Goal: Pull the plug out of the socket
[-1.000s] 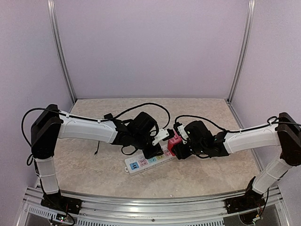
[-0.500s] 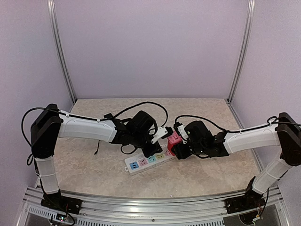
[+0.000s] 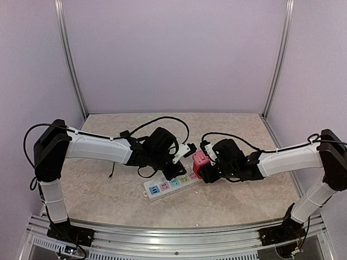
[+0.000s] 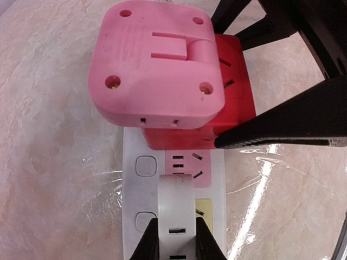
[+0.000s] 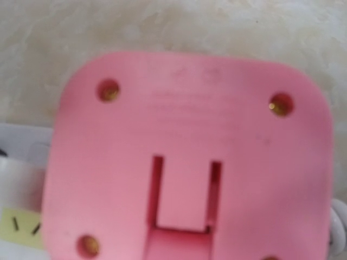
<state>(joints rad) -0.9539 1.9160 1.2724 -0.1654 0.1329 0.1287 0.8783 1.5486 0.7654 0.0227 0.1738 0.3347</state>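
Note:
The socket is a long white power strip (image 3: 164, 187) with pastel outlets, lying on the table between my arms; in the left wrist view (image 4: 135, 189) its pink and yellow faces show. My left gripper (image 3: 183, 154) is shut on a small white plug (image 4: 176, 203) and holds it just above the strip, clear of the outlets. A pink-and-red cube adapter (image 3: 200, 162) sits at the strip's right end. My right gripper (image 3: 205, 169) is closed around it, and its black finger (image 4: 282, 127) lies against the red side. The pink face (image 5: 184, 157) fills the right wrist view, which hides that gripper's fingers.
A black cable (image 3: 162, 122) loops over the table behind the left arm. The strip's white cord (image 5: 339, 227) shows beside the cube. Lilac walls and metal posts close in the back and sides.
My left gripper has moved slightly back with the white plug. The right gripper, the cube and the strip have not moved.

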